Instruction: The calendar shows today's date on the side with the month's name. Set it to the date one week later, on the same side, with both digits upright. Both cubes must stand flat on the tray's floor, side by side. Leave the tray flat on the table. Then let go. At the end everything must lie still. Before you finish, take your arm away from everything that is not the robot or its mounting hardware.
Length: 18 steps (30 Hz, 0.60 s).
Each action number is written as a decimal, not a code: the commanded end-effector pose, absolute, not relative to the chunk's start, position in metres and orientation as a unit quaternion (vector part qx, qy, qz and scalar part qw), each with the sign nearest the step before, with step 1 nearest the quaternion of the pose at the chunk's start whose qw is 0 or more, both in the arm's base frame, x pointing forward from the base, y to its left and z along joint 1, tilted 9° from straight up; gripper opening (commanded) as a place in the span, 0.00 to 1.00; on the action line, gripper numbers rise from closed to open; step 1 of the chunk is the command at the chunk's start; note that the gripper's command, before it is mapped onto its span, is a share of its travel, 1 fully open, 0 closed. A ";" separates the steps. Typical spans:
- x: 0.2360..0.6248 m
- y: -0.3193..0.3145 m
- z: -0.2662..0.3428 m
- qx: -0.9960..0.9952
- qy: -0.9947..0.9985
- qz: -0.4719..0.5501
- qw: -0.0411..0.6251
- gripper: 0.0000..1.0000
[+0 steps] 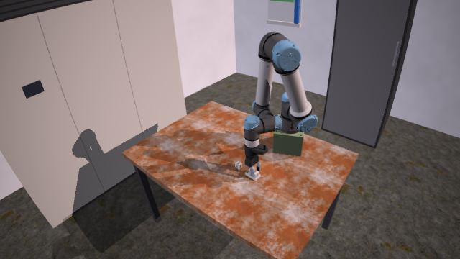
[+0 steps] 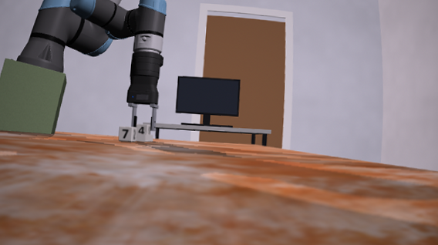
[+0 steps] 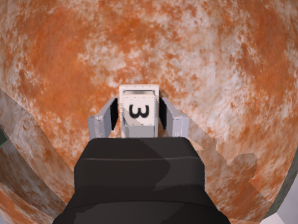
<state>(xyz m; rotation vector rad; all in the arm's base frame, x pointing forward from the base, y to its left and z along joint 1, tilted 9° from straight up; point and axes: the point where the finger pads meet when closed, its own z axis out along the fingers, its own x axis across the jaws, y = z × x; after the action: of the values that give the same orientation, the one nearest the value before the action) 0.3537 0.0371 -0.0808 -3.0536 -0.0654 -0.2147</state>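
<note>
Top view gives me a pale panelled cabinet (image 1: 90, 90) on the left, and next to it the rust-and-white table (image 1: 223, 201) (image 2: 213, 199) (image 3: 60, 60). Over the table, my arm (image 1: 295, 88) (image 2: 149, 23) bends high and drops its wrist straight down. Its base sits on a green block (image 1: 288, 144) (image 2: 27, 97) at the table's far side. From the exterior camera I also see a brown door (image 2: 246, 63) and, in front of it, a dark monitor (image 2: 208, 96) on a narrow desk (image 2: 242, 130).

Down at the work, my gripper (image 1: 254, 170) (image 2: 143, 125) (image 3: 138, 107) has its fingers apart, straddling one cube, with a thin gap on either side in the wrist view. Under it, the small white tray (image 1: 254, 177) (image 3: 140, 86) rests on the table. That tray cube (image 2: 143, 131) (image 3: 139, 109) carries a 3 on top and a 4 on the side facing the exterior camera. The other cube (image 1: 238, 165) (image 2: 125, 134), showing me a 7, sits outside the tray, on the tabletop near it.
</note>
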 end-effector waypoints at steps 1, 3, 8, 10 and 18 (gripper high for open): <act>0.353 0.036 -0.072 -0.996 -0.021 -0.071 0.040 0.90; 0.352 0.036 -0.068 -0.996 -0.021 -0.071 0.040 0.90; 0.351 0.035 -0.061 -0.996 -0.021 -0.071 0.040 0.90; 0.351 0.035 -0.056 -0.996 -0.021 -0.071 0.040 0.90; 0.347 0.033 -0.033 -0.996 -0.021 -0.071 0.040 0.90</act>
<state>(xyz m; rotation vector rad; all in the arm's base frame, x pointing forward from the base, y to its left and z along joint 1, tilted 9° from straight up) 0.3490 0.0341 -0.0458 -3.0536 -0.0655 -0.2150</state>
